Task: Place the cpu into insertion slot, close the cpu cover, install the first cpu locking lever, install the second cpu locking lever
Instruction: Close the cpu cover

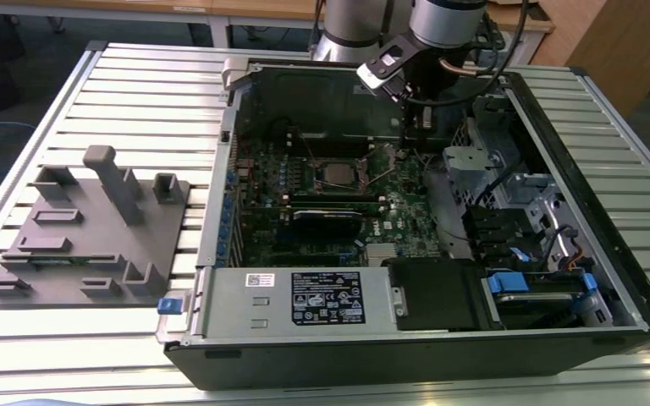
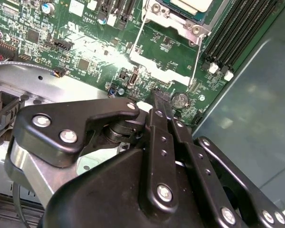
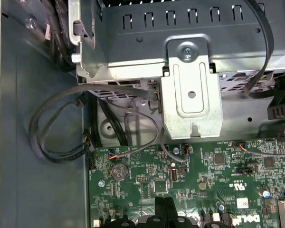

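The gripper (image 2: 159, 96) is seen pressed shut with nothing held, poised over the motherboard (image 2: 85, 42), the cpu (image 1: 337, 172) lying nearby.

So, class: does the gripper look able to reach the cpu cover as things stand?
Probably yes. The gripper hangs over bare board close beside the cpu cover, inside the open case; only two thin wire levers lie between.

Insertion slot (image 2: 176, 19) partly beyond the picture's edge

Black, jointed end effector (image 2: 159, 99) with silver screws (image 2: 164, 192); grey arm (image 1: 447, 21).
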`<state>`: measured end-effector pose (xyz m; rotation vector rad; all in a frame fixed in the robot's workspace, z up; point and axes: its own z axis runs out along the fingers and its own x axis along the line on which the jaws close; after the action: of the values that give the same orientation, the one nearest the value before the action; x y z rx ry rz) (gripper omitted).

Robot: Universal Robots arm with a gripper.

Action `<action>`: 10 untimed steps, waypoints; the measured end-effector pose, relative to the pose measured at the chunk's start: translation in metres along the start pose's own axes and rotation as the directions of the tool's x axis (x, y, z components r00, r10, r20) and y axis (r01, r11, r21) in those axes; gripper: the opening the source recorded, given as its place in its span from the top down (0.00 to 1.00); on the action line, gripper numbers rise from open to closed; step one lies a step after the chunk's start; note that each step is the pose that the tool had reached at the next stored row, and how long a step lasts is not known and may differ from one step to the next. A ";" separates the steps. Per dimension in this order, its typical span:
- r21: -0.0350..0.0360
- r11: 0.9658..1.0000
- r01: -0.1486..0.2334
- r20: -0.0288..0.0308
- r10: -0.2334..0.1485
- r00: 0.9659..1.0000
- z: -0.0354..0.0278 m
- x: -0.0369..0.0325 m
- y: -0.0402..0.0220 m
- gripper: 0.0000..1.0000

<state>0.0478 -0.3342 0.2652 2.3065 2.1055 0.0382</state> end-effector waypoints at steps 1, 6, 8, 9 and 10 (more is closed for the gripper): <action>0.000 1.000 0.000 0.001 0.000 1.000 0.0005 0.0001 0.0008 0.90; -0.001 1.000 0.000 0.008 0.000 1.000 0.0051 0.0002 0.0023 0.90; -0.001 1.000 0.000 0.011 0.000 1.000 0.0075 0.0002 0.0023 0.90; -0.001 1.000 0.000 0.012 0.000 1.000 0.0079 0.0002 0.0023 0.90; -0.001 1.000 0.000 0.012 0.000 1.000 0.0078 0.0002 0.0023 0.90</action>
<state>0.0503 -0.3342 0.2574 2.2999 2.1000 0.0256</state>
